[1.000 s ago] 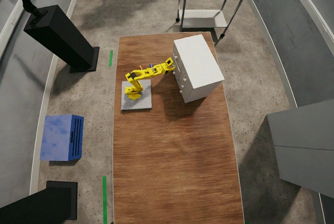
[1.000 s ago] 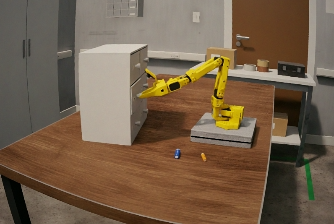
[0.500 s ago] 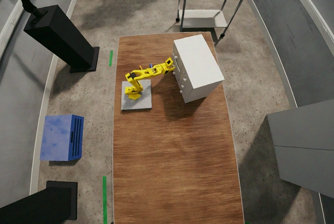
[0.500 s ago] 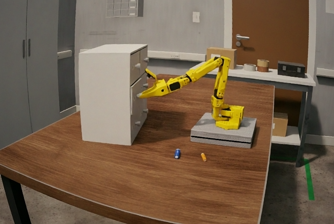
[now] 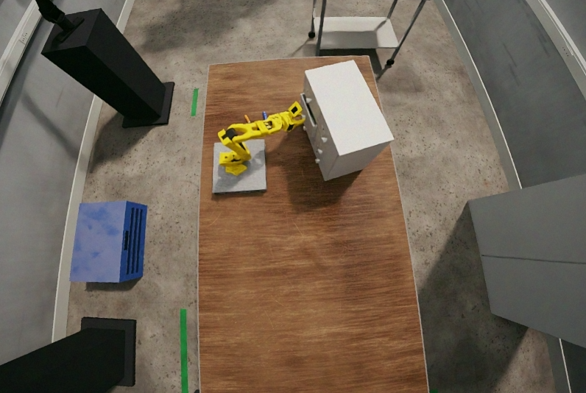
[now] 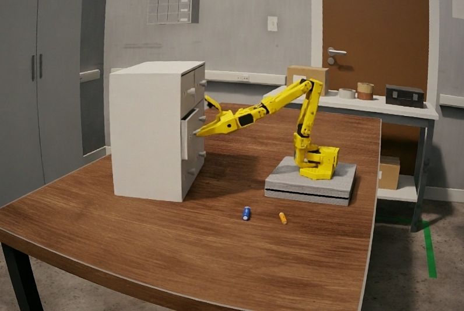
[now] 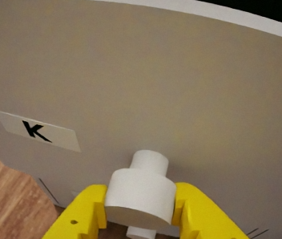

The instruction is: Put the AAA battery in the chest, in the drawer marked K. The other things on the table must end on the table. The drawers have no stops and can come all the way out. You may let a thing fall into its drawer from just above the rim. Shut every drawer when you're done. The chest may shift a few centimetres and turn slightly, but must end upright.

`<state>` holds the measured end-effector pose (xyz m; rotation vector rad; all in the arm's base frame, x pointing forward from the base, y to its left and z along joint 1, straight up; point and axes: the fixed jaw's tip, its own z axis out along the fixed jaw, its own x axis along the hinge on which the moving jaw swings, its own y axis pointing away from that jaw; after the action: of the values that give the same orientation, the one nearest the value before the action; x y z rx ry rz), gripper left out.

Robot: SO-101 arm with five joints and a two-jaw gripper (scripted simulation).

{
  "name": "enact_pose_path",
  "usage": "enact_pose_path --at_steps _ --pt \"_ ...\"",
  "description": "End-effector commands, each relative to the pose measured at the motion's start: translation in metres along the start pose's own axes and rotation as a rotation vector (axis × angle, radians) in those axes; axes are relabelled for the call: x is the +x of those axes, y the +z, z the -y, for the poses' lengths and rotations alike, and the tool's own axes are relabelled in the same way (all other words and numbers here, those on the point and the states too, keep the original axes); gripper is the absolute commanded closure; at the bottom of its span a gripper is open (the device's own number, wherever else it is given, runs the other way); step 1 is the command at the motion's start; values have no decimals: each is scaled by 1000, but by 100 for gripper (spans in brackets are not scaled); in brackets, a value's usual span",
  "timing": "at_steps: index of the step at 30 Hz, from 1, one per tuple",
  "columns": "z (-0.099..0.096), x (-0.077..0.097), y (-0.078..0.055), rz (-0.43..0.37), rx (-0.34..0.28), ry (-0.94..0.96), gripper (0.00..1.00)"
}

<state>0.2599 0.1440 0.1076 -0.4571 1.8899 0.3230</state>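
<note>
The white chest (image 5: 347, 109) (image 6: 146, 131) stands upright. Drawer K (image 6: 190, 144) (image 7: 102, 80) is partly out, with a dark gap behind its front's top edge. My gripper (image 5: 303, 118) (image 6: 196, 133) (image 7: 140, 206) is shut on its knob (image 7: 148, 160), one finger on each side in the wrist view. The thinner orange battery (image 5: 246, 118) (image 6: 283, 218), which looks like the AAA, lies on the table. A thicker blue battery (image 5: 264, 115) (image 6: 246, 213) lies beside it, nearer the chest. The drawer's inside is mostly hidden.
The arm's grey base block (image 5: 255, 179) (image 6: 311, 183) stands on the wooden table (image 5: 302, 284) (image 6: 150, 247). An upper drawer knob (image 6: 190, 91) and a lower one (image 6: 190, 172) stick out from the chest's front, above and below drawer K.
</note>
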Motion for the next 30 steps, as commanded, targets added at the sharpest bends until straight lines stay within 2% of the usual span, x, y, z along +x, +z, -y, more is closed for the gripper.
enact_pose_path --at_steps 1,19,30 --pt "-4 0 -4 6 -12 -7 100" --pt "-4 1 -5 6 -13 -7 100" --pt "-5 3 -11 6 -18 -9 100"
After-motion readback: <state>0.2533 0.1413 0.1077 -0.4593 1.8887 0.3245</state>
